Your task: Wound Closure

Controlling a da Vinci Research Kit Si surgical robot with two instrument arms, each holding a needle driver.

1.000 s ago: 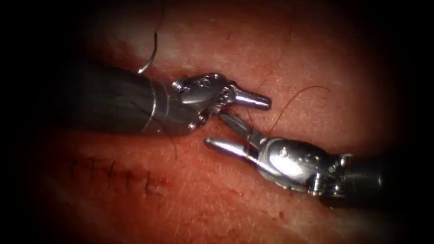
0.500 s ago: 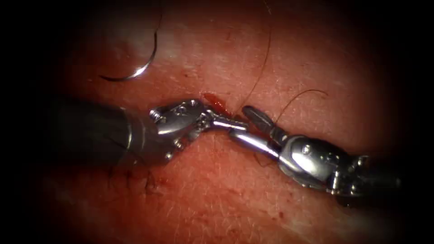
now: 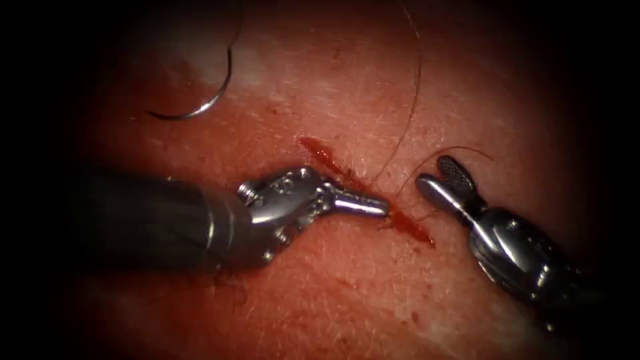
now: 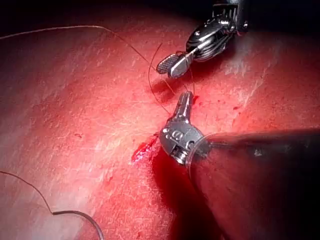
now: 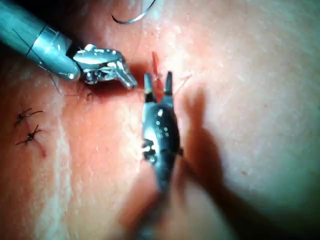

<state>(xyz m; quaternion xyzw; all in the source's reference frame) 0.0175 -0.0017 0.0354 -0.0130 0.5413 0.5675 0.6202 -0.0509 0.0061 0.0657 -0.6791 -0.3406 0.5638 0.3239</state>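
Beside the cut (image 3: 363, 190), the left tool (image 3: 363, 205) is resting with jaws together, the right tool (image 3: 443, 180) gaping empty, while the needle (image 3: 200, 100), looking stiff and slippery, is lying free, likely best gripped mid-curve.

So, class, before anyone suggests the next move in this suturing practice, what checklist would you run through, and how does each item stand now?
1. Needle located: ok. The needle lies free on the tissue, left of the cut, not in the tissue and held by neither tool.
2. Right tool free: ok. Its fingers are open and hold nothing.
3. Left tool grip: cannot tell. Its fingers are shut at the cut; whether they pinch thread is unclear.
4. Thread traced: ok. It runs down to the cut between the tools.
5. Cut visible: ok, with red fluid along it.
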